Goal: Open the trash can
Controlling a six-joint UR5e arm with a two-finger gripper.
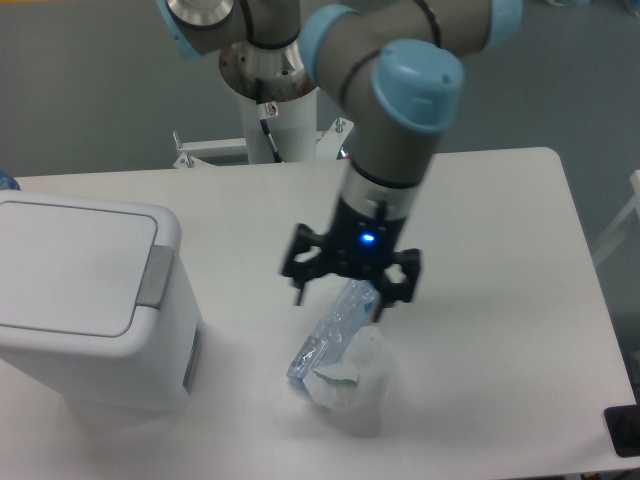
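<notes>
The trash can is a large white boxy bin at the left of the table, its flat lid down and a grey push tab on its right rim. My gripper hangs open above the table's middle, well to the right of the bin, directly over the top end of a crushed clear plastic bottle. Nothing is between its black fingers.
A crumpled white wrapper lies against the bottle's lower end. The robot's base column stands behind the table's far edge, with small brackets beside it. A dark object sits at the lower right corner.
</notes>
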